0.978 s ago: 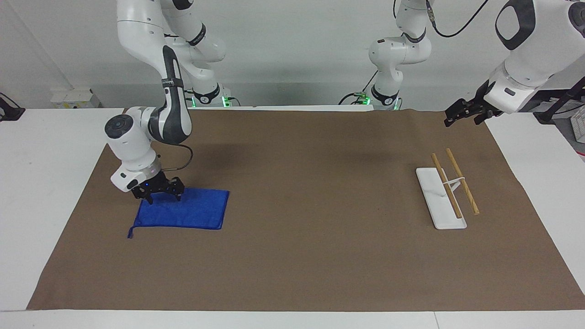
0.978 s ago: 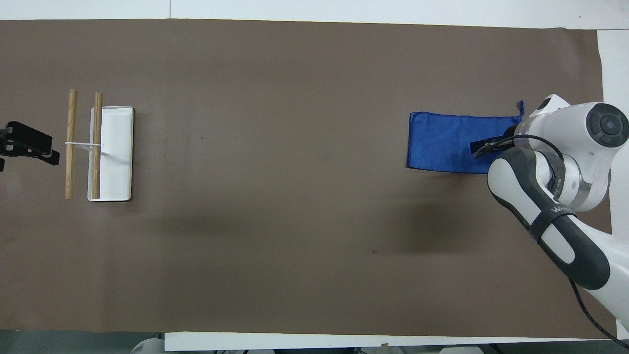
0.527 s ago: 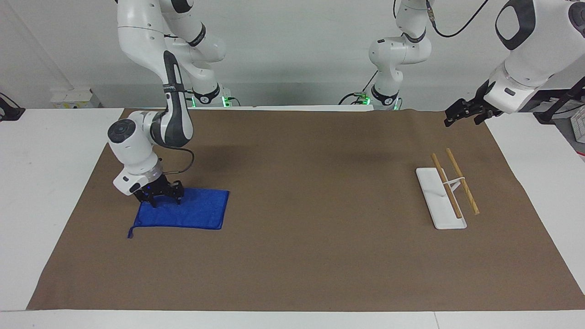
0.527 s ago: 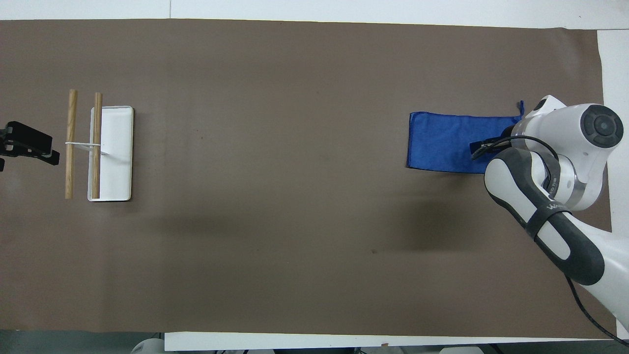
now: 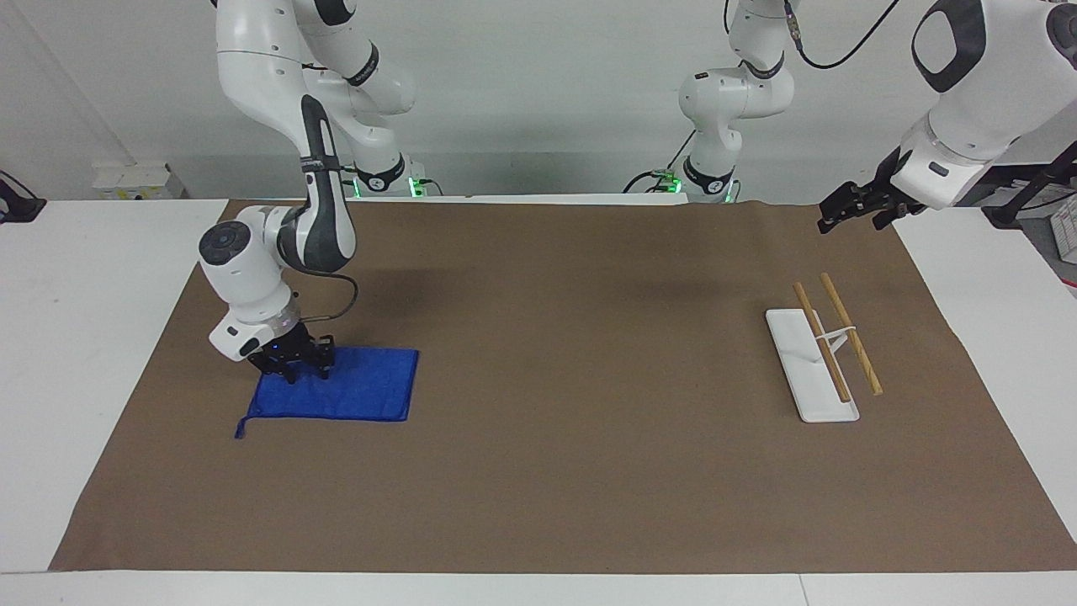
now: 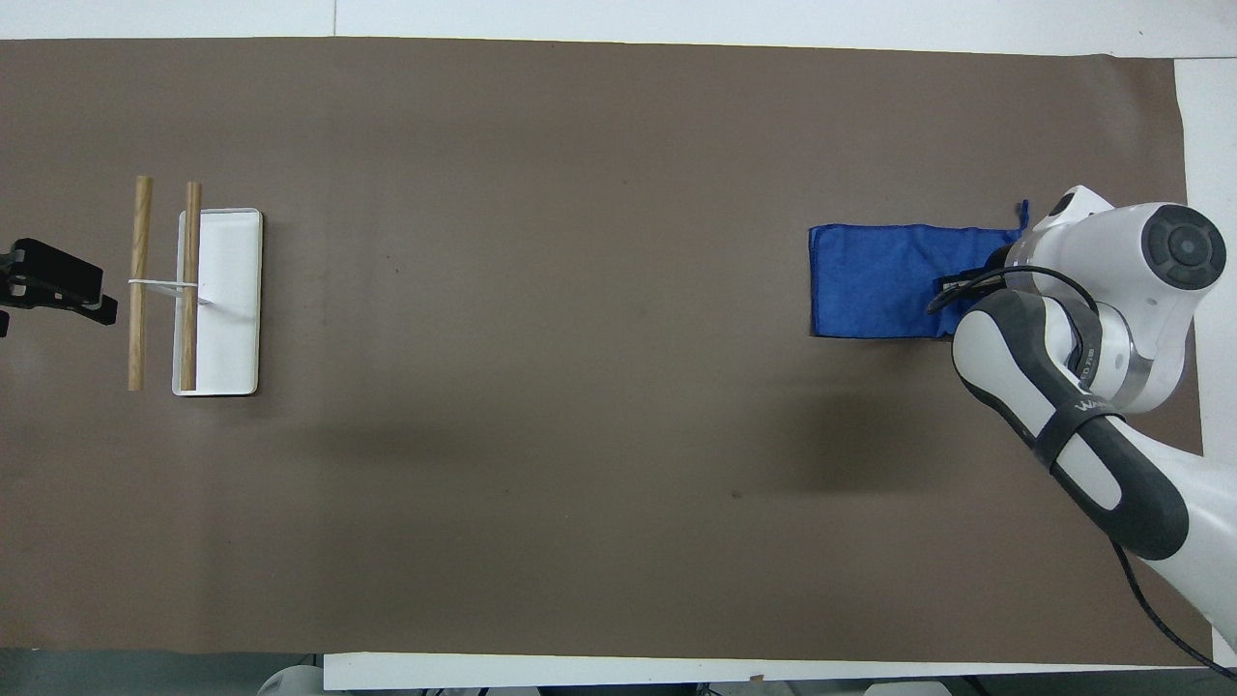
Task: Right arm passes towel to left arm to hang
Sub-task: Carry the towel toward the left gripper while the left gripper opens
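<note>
The blue towel (image 5: 358, 391) lies flat on the brown mat at the right arm's end of the table, its loop tail at the corner farthest from the robots. My right gripper (image 5: 294, 369) is down on the towel's edge nearest the robots and pinches the cloth, which is bunched there. In the overhead view the towel (image 6: 870, 280) shows, and the wrist hides most of the right gripper (image 6: 955, 290). My left gripper (image 5: 844, 215) waits in the air over the mat's edge at the left arm's end and also shows in the overhead view (image 6: 58, 288).
A white rack base (image 5: 799, 370) with two wooden rods (image 5: 851, 335) on a thin white stand sits near the left arm's end, below the left gripper; it also shows in the overhead view (image 6: 227, 300). The brown mat (image 5: 547, 379) covers most of the white table.
The right gripper's fingers have drawn together on the towel's edge. The towel has bunched slightly at the gripper. The left arm has not moved.
</note>
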`<state>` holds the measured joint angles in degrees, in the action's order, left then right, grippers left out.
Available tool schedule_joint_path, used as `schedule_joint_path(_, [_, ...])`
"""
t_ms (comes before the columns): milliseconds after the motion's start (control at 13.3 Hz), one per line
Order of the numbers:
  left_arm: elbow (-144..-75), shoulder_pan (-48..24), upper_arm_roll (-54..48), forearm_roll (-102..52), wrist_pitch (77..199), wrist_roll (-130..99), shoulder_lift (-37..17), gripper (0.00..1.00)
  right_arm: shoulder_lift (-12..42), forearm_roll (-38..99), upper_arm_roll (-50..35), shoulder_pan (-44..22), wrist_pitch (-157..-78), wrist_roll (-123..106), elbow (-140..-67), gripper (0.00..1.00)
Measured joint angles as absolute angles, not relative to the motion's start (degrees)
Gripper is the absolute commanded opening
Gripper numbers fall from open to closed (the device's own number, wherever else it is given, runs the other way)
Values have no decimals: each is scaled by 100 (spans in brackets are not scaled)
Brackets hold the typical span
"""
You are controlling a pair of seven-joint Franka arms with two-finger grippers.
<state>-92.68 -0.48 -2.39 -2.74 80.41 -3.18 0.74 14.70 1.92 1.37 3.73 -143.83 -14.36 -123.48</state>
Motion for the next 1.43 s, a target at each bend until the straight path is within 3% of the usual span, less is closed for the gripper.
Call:
schedule_joint_path(301, [-9268,-48,-239,-274,8041,-318,74,100,1465,199,130,373,-14241,-1383,-12290,0])
schedule_joint_path(527, [-9269,-48,-239,-274,8035,-318,74,100,1369,211,-80,370,-13081,-538,-11726,0])
schedule_joint_path(903, [-9292,-55,-262,-274,7884,-318,75,100,863,220,-1189,313,-11602,2215,-10914,0])
schedule_joint_path(1204, [-9487,-54,-241,-417,7988,-1335,142,100,862,352,-2304,263,-11391,4861,-10430,0])
schedule_joint_path(1430, [-10351,-62,-267,-1233,8958,-3601,459,100,999,1332,-2698,135,-11625,6324,-10109,0])
